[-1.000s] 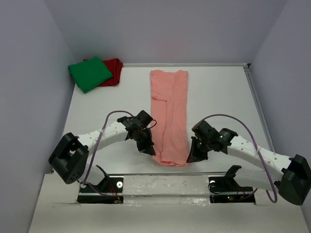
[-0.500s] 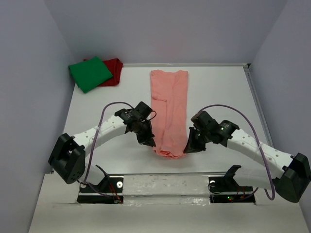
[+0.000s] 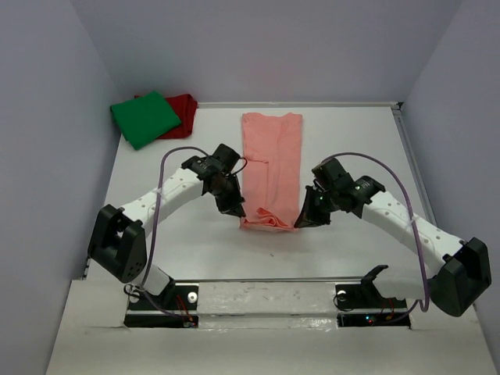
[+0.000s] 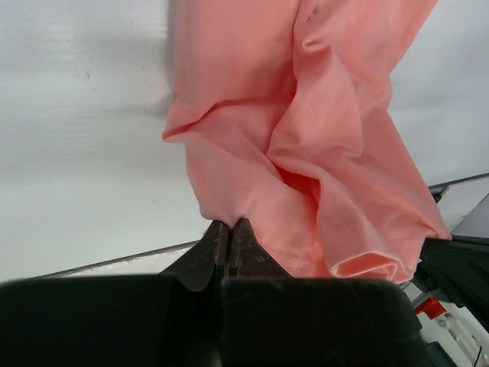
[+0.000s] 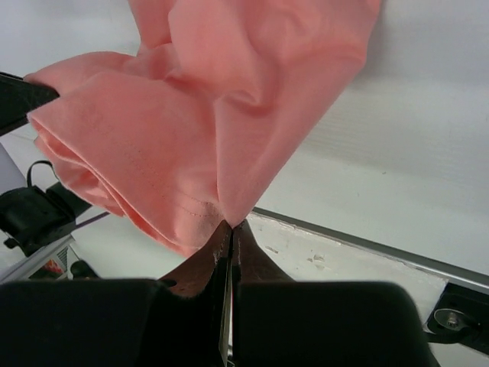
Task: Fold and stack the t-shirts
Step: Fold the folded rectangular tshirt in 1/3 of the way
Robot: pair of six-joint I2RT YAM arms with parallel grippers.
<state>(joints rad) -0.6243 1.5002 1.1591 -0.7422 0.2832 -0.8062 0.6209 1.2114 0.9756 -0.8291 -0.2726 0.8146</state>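
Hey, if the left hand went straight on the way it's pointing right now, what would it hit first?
The salmon-pink t-shirt: the left hand is shut on its hem, with bunched folds directly ahead. Behind them looks like the white table, though depth is unclear.

**Hem pinched in the left claw (image 4: 229, 232)**

Its 2 fingers press together on the stitched hem of the salmon-pink t-shirt (image 4: 306, 138). Above the claw the cloth bunches into soft, loose folds. White tabletop (image 4: 84, 115) shows up-left of the claw.
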